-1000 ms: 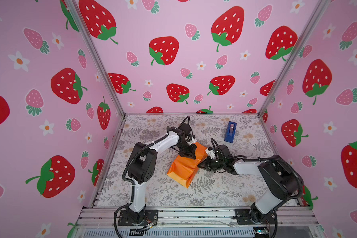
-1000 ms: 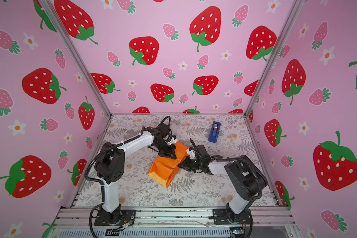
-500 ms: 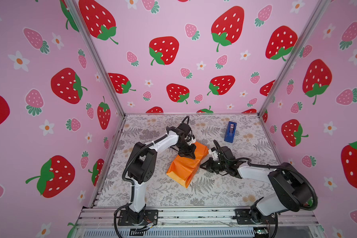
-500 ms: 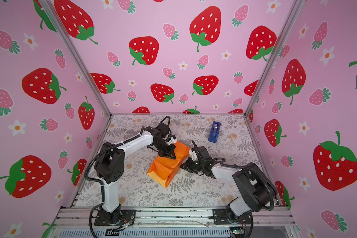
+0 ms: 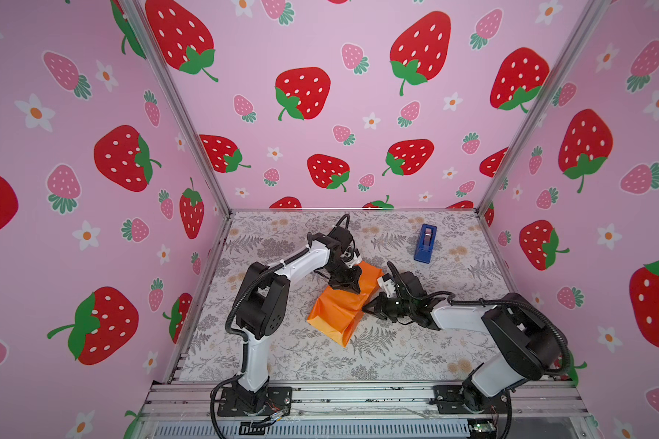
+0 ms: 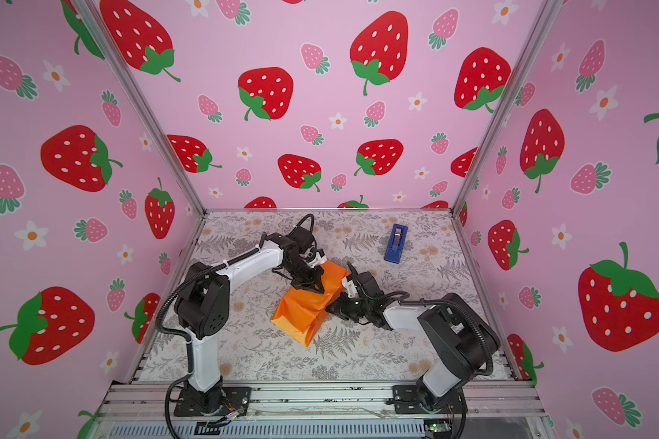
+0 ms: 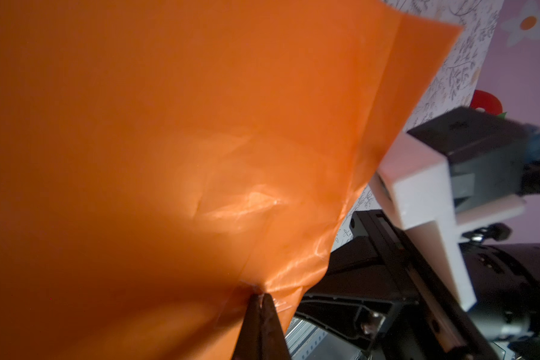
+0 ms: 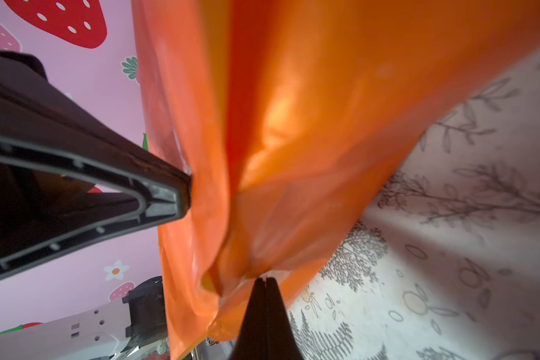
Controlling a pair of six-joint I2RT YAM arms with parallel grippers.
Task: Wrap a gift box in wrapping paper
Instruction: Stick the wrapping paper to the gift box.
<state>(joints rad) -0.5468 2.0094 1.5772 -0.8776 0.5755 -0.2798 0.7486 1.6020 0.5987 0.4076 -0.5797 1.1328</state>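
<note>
- Your right arm has shifted a little; the right claw [image 5: 366, 307] stays shut on the paper [image 5: 335, 311] at its 3 o'clock edge.
- Left claw [image 5: 352, 287], shut, pinches the paper at 12 o'clock.
- Box hidden, presumably inside the paper; the fold seems to be holding.

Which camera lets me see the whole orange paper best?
A top view. In both top views the wrapping paper shows whole, a folded bundle lying on the table. The two wrist views are too close: each shows only a glossy, creased orange patch, never its full outline.
</note>
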